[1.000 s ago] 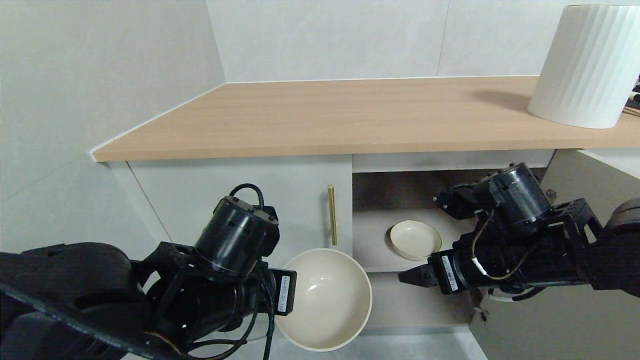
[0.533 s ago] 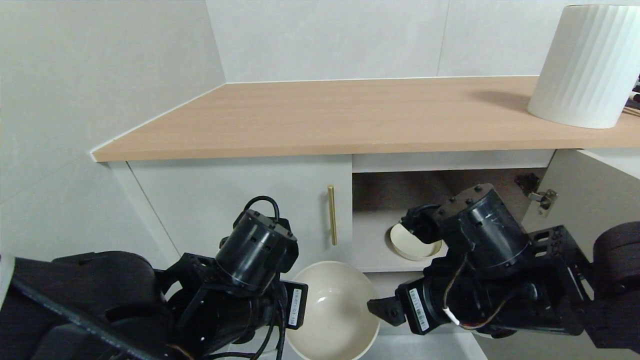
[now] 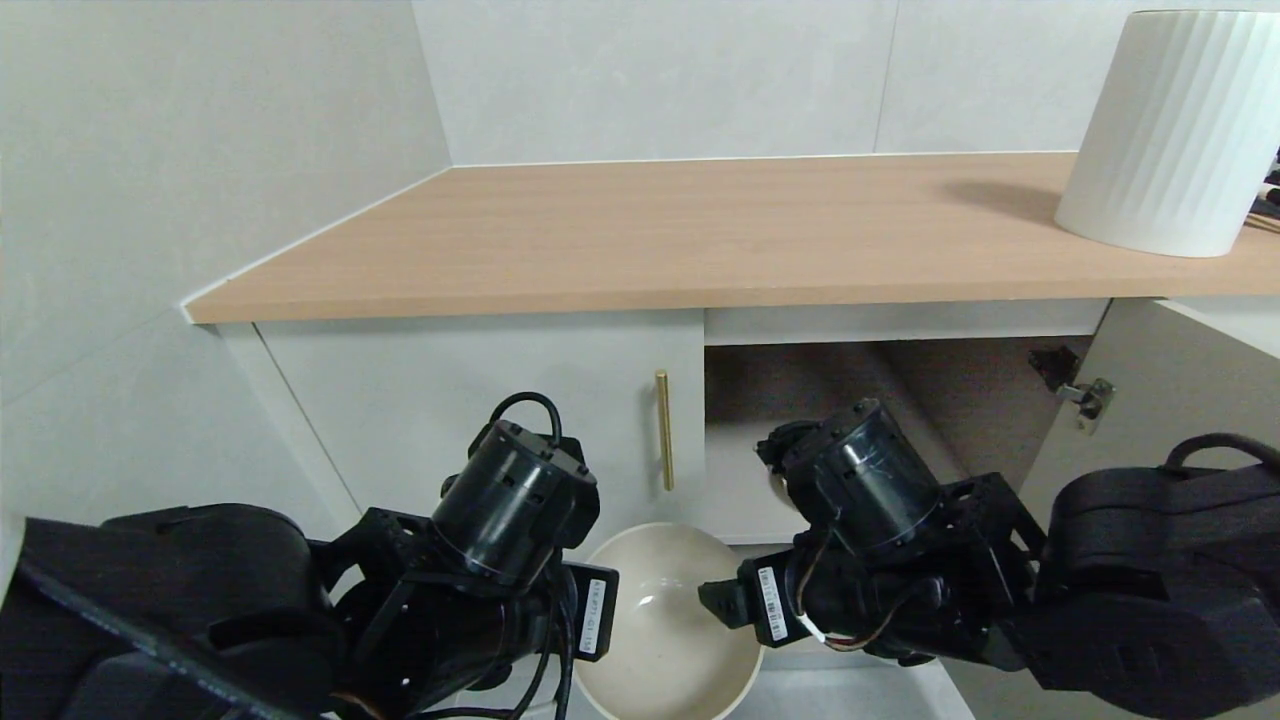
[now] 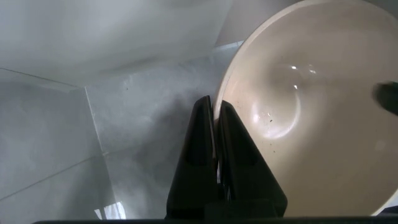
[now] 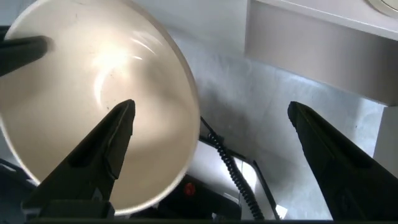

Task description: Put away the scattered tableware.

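A large cream bowl [image 3: 665,630] hangs low in front of the cabinet, and my left gripper [image 3: 585,640] is shut on its rim. In the left wrist view the two fingers [image 4: 202,124] pinch the edge of the bowl [image 4: 305,112]. My right gripper [image 3: 715,600] is at the bowl's opposite rim. In the right wrist view it [image 5: 208,121] stands open astride the rim of the bowl [image 5: 93,93], one finger over the inside and one outside. A small cream dish [image 5: 387,5] lies on the cabinet shelf, mostly hidden behind my right arm in the head view.
The wooden countertop [image 3: 680,235] carries a white ribbed container [image 3: 1170,130] at the right. The left cabinet door [image 3: 480,380] is shut, with a brass handle [image 3: 662,428]. The right door [image 3: 1150,400] stands open, showing the shelf [image 5: 323,34].
My right arm has swung left and down from the cabinet opening to the bowl's rim, covering the small dish. The left arm lowered the bowl a little, then held still.
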### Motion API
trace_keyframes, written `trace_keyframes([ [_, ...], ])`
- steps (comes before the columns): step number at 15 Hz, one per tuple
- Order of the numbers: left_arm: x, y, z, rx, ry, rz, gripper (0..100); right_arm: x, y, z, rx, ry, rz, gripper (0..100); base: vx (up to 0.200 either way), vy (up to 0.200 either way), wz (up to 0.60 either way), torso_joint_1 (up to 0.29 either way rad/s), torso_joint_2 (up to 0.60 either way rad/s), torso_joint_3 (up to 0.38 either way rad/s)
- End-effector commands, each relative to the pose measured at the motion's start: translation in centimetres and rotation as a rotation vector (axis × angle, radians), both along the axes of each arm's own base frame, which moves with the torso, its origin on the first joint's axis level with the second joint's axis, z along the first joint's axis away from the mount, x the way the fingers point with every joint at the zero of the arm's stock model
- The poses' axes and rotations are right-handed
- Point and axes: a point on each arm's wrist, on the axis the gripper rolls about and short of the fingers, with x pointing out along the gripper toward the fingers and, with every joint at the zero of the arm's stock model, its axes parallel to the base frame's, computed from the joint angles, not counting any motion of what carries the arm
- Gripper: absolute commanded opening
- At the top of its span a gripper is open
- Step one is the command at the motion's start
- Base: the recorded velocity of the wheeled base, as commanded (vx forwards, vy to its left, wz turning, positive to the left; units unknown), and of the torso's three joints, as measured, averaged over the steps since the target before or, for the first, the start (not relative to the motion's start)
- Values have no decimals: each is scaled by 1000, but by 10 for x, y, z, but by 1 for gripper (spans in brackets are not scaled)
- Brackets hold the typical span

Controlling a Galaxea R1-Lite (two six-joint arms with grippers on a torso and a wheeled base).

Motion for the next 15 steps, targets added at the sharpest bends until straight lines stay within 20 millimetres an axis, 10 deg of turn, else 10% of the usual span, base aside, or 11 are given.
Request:
trace_keyframes([
  [1, 0, 0, 0, 1, 0, 0, 0, 4, 5, -10, -20, 17, 0, 100, 0, 0, 0, 0, 0, 0],
  [4, 0, 0, 1, -2, -2, 0, 0, 4, 5, -11, -16, 25, -11, 100, 0, 0, 0, 0, 0, 0],
  [5, 0, 0, 1, -3, -2, 1, 0, 4, 5, -11, -15, 24, -11, 0, 0, 0, 0, 0, 0, 0],
  [15, 0, 0, 1, -3, -2, 1, 0, 4, 5, -11, -13, 24, -10, 0, 0, 0, 0, 0, 0, 0],
])
